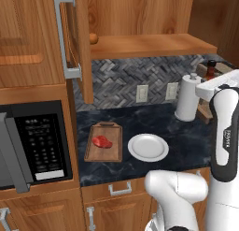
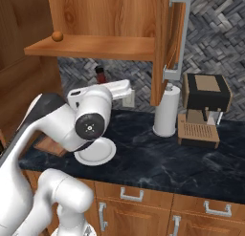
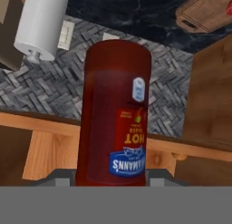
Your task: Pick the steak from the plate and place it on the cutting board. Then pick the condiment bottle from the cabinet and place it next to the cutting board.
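Steak (image 1: 102,141) already on cutting board (image 1: 103,153), plate (image 1: 148,147) bare; condiment bottle (image 3: 113,114) held in tool (image 3: 111,180), yet to be set down beside board.

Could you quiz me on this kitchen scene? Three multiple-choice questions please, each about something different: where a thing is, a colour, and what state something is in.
1. Where is the steak?
A. on the cutting board
B. on the plate
C. on the cabinet shelf

2. What colour is the paper-towel roll?
A. red
B. white
C. black

3. What state is the cabinet door in?
A. shut
B. taken off
C. swung open

Answers:
1. A: the left base view shows the red meat lying on the brown board, and the plate beside it bare.
2. B: the roll stands white against the grey backsplash.
3. C: the door stands edge-on, its grey handle facing out, and the shelf behind it is exposed.
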